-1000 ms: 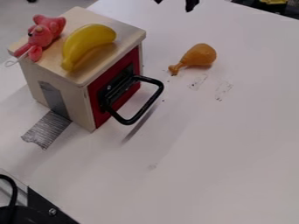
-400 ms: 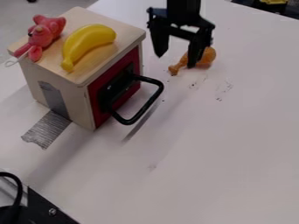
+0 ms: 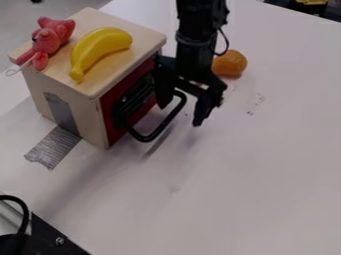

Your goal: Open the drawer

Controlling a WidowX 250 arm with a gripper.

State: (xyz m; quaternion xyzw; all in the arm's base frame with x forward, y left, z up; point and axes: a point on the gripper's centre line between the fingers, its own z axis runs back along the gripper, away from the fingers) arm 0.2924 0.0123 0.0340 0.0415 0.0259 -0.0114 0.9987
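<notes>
Downward, toward seven o'clock, your gripper (image 3: 180, 114) has moved in the camera view; its empty jaws stand parted by the handle (image 3: 150, 138), probably to hook it. Your closed drawer (image 3: 108, 109) sits at their nine o'clock. The arm hides the handle's far end by the drawer front and the drumstick's (image 3: 230, 63) shank.

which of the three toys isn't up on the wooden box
The orange toy drumstick: it lies on the white table, while the yellow banana and the pink plush toy both rest on top of the wooden box.
</notes>
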